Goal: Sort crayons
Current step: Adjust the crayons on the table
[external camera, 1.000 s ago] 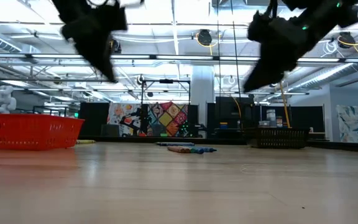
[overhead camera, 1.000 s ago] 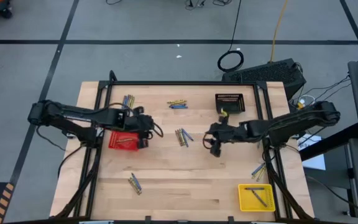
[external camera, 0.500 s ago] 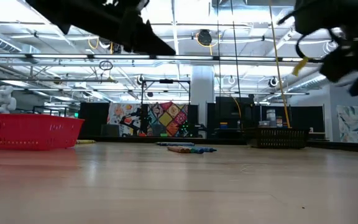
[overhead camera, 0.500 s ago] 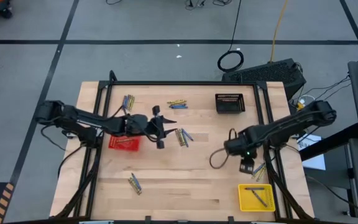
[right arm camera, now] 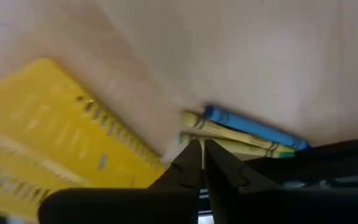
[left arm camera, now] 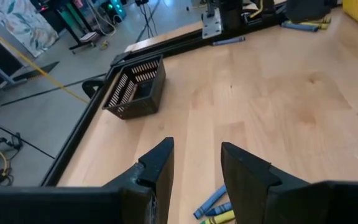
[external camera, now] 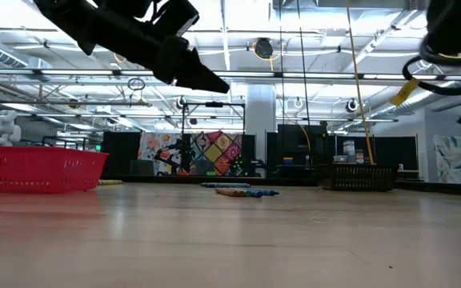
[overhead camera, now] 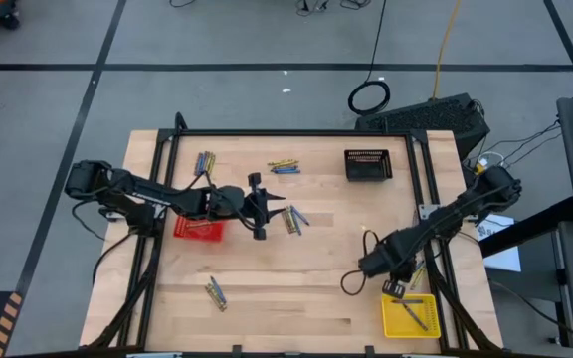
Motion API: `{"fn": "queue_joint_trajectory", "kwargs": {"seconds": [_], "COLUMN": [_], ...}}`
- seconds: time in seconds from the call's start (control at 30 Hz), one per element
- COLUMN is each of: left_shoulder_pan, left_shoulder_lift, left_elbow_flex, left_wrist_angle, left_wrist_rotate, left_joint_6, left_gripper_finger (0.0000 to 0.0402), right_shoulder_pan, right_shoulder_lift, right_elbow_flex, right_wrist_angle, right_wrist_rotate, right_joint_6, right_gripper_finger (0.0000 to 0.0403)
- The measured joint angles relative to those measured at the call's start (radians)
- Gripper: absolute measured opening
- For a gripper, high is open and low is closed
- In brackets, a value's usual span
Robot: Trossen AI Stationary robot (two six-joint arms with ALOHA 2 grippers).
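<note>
1. Crayons lie in several small clusters on the table point(overhead camera: 296, 288): you see 1 near the far-left corner point(overhead camera: 205, 161), 1 by the far edge point(overhead camera: 284, 165), 1 mid-table point(overhead camera: 292, 218), 1 toward the near-left point(overhead camera: 215, 292), and 1 at the right edge point(right arm camera: 241, 134).
2. Note 3 mesh baskets: red basket point(overhead camera: 198, 228) at the left, black basket point(overhead camera: 367, 164) near the far-right corner, yellow basket point(overhead camera: 410, 314) at the near-right corner with at least 1 crayon inside.
3. Left gripper point(overhead camera: 258, 206) hangs above the mid-table cluster, fingers point(left arm camera: 157, 171) partly spread and holding nothing; those crayons show just below its tips.
4. Right gripper point(overhead camera: 394, 288) sits just beside the yellow basket's far wall, fingers pressed together; no crayon shows between them.
5. Judged step: the right gripper is working by the right-edge cluster and yellow basket while the left holds still. You would next keep the left gripper still and move the right one on by the yellow basket and right-edge crayons.
6. Room: bare wood surrounds the mid-table cluster, so descent looks free. The right-edge cluster lies tight against the table frame and close to the yellow basket, leaving you little side clearance.
</note>
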Motion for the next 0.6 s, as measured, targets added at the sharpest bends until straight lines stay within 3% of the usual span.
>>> {"fn": "queue_joint_trajectory", "kwargs": {"seconds": [0.3,0.6], "left_shoulder_pan": [0.000,0.000], "left_shoulder_lift": [0.000,0.000], "left_elbow_flex": [0.000,0.000], "left_wrist_angle": [0.004,0.010], "left_wrist_rotate": [0.000,0.000], "left_joint_6": [0.000,-0.002], "left_gripper_finger": [0.0135,0.0135], "right_shoulder_pan": [0.119,0.158], "right_shoulder_lift": [0.014,0.013], "right_elbow_flex": [-0.065,-0.135], "right_wrist_angle": [0.001,0.058], "right_wrist_rotate": [0.012,0.010], "right_joint_6": [0.061,0.084], "right_gripper_finger": [0.0001,0.0000]}}
